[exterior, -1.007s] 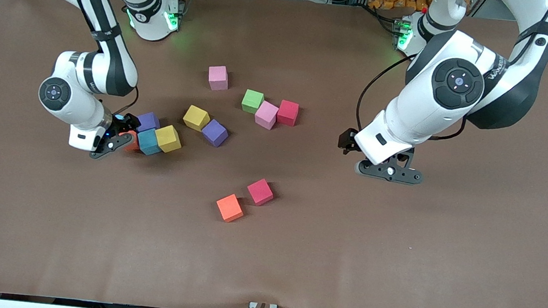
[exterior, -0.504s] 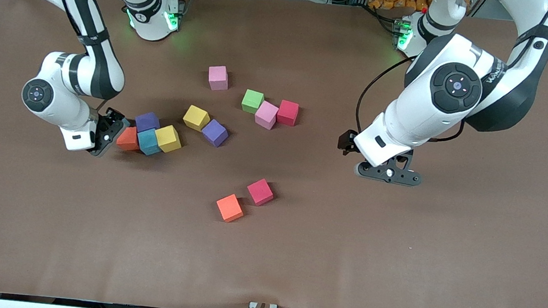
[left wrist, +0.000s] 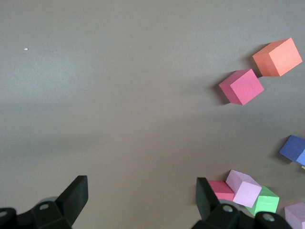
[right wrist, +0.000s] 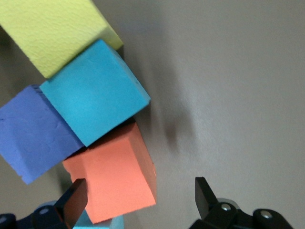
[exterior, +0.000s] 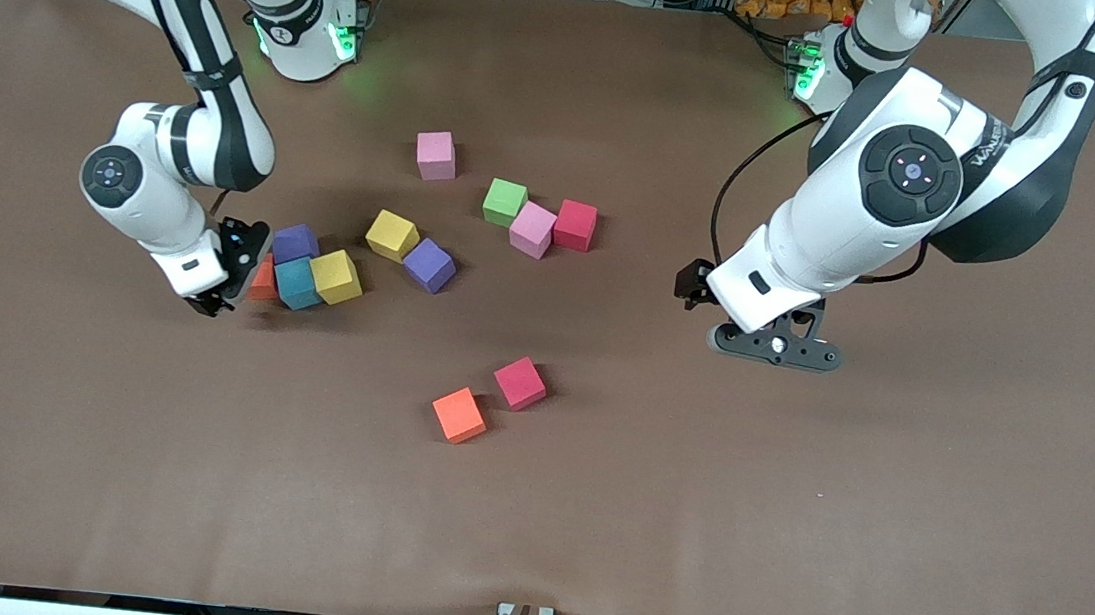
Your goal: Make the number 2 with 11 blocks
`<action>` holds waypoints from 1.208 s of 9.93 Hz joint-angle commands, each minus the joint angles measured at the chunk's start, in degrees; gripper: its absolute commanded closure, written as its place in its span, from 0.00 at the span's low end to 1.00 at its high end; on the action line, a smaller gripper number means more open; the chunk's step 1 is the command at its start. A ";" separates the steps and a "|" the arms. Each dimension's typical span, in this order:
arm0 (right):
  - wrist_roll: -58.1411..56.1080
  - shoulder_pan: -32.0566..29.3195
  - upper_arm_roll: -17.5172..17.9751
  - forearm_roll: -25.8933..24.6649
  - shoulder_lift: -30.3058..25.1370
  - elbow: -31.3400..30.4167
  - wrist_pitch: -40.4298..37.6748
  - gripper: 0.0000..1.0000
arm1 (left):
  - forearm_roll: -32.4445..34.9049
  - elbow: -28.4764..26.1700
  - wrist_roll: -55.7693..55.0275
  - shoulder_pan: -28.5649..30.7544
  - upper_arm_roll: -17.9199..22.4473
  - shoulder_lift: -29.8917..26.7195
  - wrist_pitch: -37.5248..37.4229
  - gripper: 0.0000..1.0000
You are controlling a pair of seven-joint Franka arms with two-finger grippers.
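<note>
The right gripper (exterior: 228, 269) is hanging low with its fingers (right wrist: 74, 202) spread wide and gripping nothing, just beside a tight cluster of blocks: an orange cube (exterior: 263, 278) is lying partly between its fingers, touching a blue cube (exterior: 296, 282), which is in turn touching a purple cube (exterior: 294, 243) and a yellow cube (exterior: 335, 276). A second yellow cube (exterior: 392, 235) and a second purple cube (exterior: 429, 265) are sitting together a little farther from this gripper, toward the left arm's end. The left gripper (exterior: 775, 347) is waiting over bare table (exterior: 787, 532), its fingers (left wrist: 76, 195) also wide apart and empty. Between the two grippers, a green cube (exterior: 504, 202), a pale pink cube (exterior: 532, 230) and a crimson cube (exterior: 576, 225) are forming a touching group, another pale pink cube (exterior: 436, 155) is standing alone, and an orange cube (exterior: 459, 415) and a magenta cube (exterior: 520, 383) are sitting almost corner to corner nearer to the front camera. The cubes are lying scattered, forming no digit.
</note>
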 commanded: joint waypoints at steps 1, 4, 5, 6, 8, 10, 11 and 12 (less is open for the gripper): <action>-6.14 -0.01 -0.06 -0.01 -0.96 -1.91 1.37 0.00 | 0.62 -0.28 0.84 0.25 -0.22 -0.45 0.44 0.00; -11.76 -0.62 -0.15 -0.01 -1.84 -2.88 1.37 0.00 | 0.62 -0.28 0.84 0.17 -0.22 -0.36 0.44 0.00; -12.83 -0.71 -0.15 -0.01 -1.76 -2.88 1.37 0.00 | 0.62 -0.28 0.84 0.17 -0.22 -0.36 0.44 0.00; -12.92 -0.80 -0.15 -0.01 -1.67 -2.97 1.46 0.00 | 0.62 -0.28 0.84 0.17 -0.22 -0.36 0.44 0.00; -12.93 -0.80 -0.15 0.34 -1.58 -4.11 2.33 0.00 | 0.62 -0.37 0.84 0.17 -0.22 -0.36 0.44 0.00; -12.93 -0.80 -0.06 0.51 -1.49 -4.82 2.60 0.00 | 0.62 -0.28 0.84 0.25 -0.22 -0.19 0.44 0.00; -12.93 -0.80 -0.06 0.51 -1.32 -4.82 3.03 0.00 | 0.62 -0.28 0.84 0.17 -0.22 -0.19 0.44 0.00; -12.93 -0.71 -0.06 0.77 -1.14 -4.82 3.47 0.00 | 0.71 -0.28 0.84 0.17 -0.22 -0.19 0.53 0.00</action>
